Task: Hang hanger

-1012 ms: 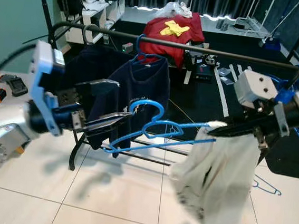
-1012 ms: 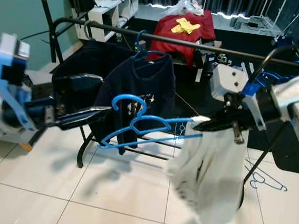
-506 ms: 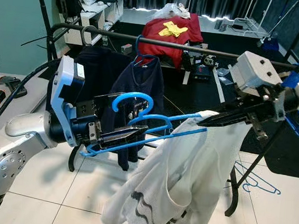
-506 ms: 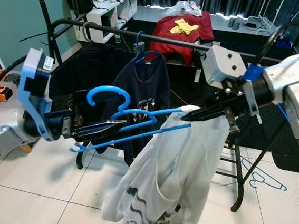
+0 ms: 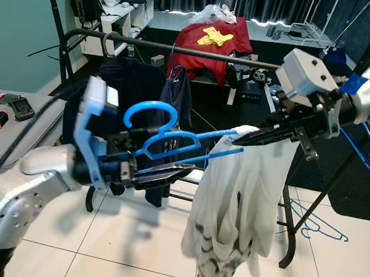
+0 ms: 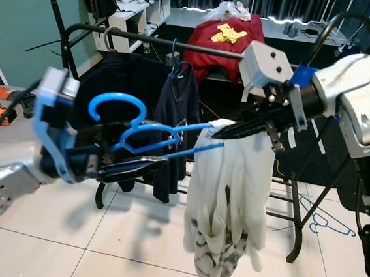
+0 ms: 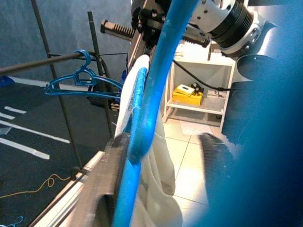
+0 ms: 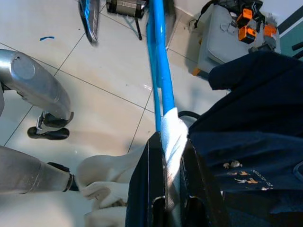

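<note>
the left gripper (image 5: 162,172), at 9 o'clock in the eye views, has its fingers open around the lower bar of the blue hanger (image 5: 171,140) near its left end. the hanger's long axis runs from there up toward 2 o'clock, its hook (image 5: 149,113) curling upward just above the left fingers and opening down toward the left gripper. a white shirt (image 5: 234,202) is draped over the hanger's right end and hangs limp down to about 6 o'clock. the right gripper (image 5: 251,136), coming in from 2 o'clock, has its fingers pressed onto that right tip through the shirt's cloth; the right wrist view shows the blue bar and white fabric nipped between them. so only the right arm carries the hanger, held in the air in front of and below the rail, well apart from it. a dark shirt (image 5: 176,98) already hangs on the rail at 12 o'clock. the hook sits nearer the left arm, so lifting it over the rail likely falls to that side.
</note>
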`<state>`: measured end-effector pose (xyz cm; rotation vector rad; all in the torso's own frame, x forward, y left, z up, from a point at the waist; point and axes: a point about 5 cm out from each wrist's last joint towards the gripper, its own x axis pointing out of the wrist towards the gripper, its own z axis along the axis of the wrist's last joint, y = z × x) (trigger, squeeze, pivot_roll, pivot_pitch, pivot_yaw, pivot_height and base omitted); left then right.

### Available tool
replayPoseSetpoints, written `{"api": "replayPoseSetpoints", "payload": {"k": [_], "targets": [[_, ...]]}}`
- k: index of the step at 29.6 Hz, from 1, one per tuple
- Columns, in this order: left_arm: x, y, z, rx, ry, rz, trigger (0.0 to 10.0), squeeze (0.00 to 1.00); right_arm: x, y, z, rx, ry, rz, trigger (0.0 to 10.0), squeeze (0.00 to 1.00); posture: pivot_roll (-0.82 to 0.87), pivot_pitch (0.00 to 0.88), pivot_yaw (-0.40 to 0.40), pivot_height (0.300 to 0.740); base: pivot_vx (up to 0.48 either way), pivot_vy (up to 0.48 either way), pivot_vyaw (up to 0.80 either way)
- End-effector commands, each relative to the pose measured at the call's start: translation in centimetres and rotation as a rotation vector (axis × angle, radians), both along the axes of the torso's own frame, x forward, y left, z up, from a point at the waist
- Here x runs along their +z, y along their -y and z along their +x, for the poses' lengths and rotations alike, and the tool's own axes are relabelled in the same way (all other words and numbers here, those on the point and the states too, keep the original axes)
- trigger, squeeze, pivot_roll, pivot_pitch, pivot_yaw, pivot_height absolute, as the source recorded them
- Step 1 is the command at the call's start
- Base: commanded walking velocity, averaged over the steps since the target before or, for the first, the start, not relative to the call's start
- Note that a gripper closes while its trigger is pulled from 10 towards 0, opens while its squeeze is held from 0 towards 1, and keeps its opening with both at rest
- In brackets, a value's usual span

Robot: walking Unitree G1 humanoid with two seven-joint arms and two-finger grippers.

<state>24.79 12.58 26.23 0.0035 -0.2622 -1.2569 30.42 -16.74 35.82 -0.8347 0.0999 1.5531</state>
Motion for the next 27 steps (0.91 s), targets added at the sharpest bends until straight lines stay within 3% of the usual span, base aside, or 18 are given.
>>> {"api": "replayPoseSetpoints", "payload": {"k": [1,19,20,23,24,25,26,27], "targets": [[-0.5,0.7,-0.2,-0.018,0.000,0.026,0.0,0.00,0.8,-0.6,-0.2,0.048,0.021,0.014,0.0,0.00,-0.13,0.011,-0.005,0.736,0.000,0.000,0.00],[-0.2,0.6,0.3,0.053,0.029,0.020,0.0,0.00,0.9,-1.2,0.3,0.065,0.028,0.023,0.0,0.00,-0.13,0.013,-0.013,0.736,0.000,0.000,0.00],[-0.2,0.6,0.3,0.058,0.030,0.015,0.0,0.00,0.8,-1.3,0.4,0.061,0.031,0.020,4.2,0.00,-0.13,0.012,-0.014,0.736,0.000,0.000,0.00],[-0.2,0.6,0.3,0.058,0.030,0.015,0.0,0.00,0.8,-1.3,0.4,0.061,0.031,0.020,4.2,0.00,-0.13,0.012,-0.014,0.736,0.000,0.000,0.00],[-0.2,0.6,0.4,0.062,0.032,0.011,0.0,0.00,0.8,-1.3,0.5,0.059,0.034,0.022,9.5,0.00,-0.13,0.012,-0.014,0.736,0.000,0.000,0.00],[-0.2,0.6,0.4,0.062,0.032,0.011,0.0,0.00,0.8,-1.3,0.5,0.059,0.034,0.022,9.5,0.00,-0.13,0.012,-0.014,0.736,0.000,0.000,0.00],[-0.1,0.6,0.4,0.067,0.032,0.002,0.0,0.00,0.9,-1.3,0.7,0.048,0.037,0.027,10.0,0.60,-0.13,0.011,-0.015,0.736,0.000,0.000,0.00],[-0.1,0.6,0.4,0.067,0.032,0.002,0.0,0.00,0.9,-1.3,0.7,0.048,0.037,0.027,10.0,0.60,-0.13,0.011,-0.015,0.736,0.000,0.000,0.00]]}}
